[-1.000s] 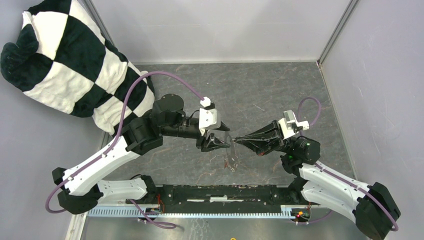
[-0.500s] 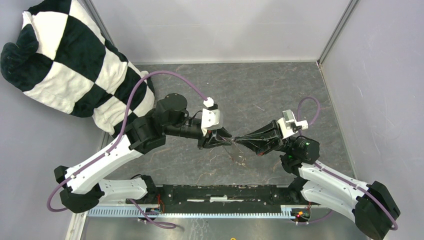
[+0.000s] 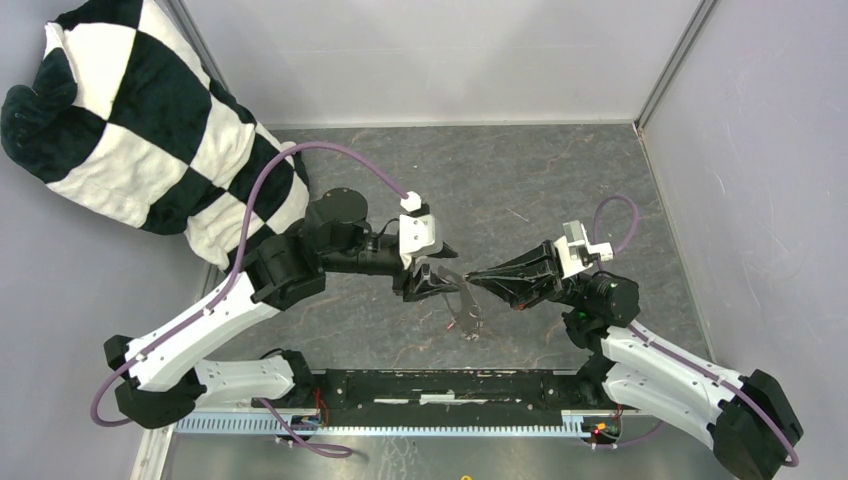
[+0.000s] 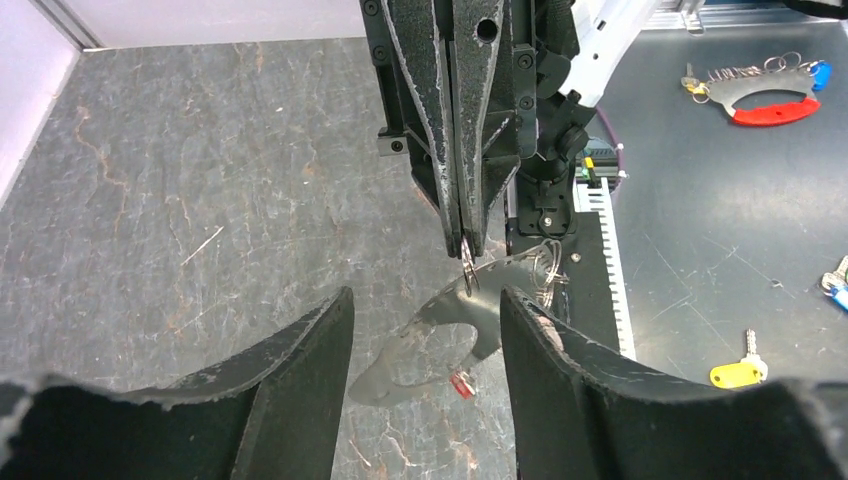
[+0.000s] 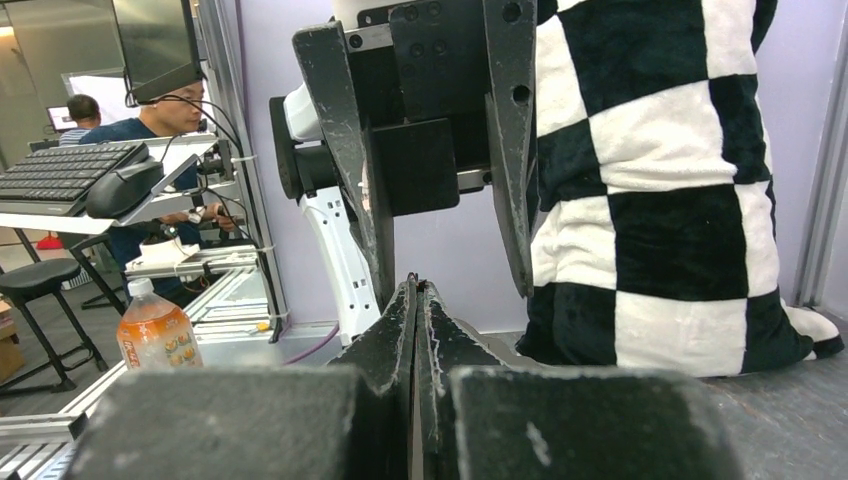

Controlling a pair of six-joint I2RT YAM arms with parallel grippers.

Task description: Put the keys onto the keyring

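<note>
Left gripper (image 3: 452,271) wider again, farther from keyring (image 4: 452,308).

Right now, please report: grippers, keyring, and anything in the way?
Right gripper shut on keyring. Left gripper open, empty, facing keyring. Red tag at keyring's lower edge. Nothing in the way.

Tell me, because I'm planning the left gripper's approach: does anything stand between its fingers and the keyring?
Nothing visible does. The left gripper is open and faces the keyring, which hangs from the shut right gripper just ahead, with no other object between them.
</note>
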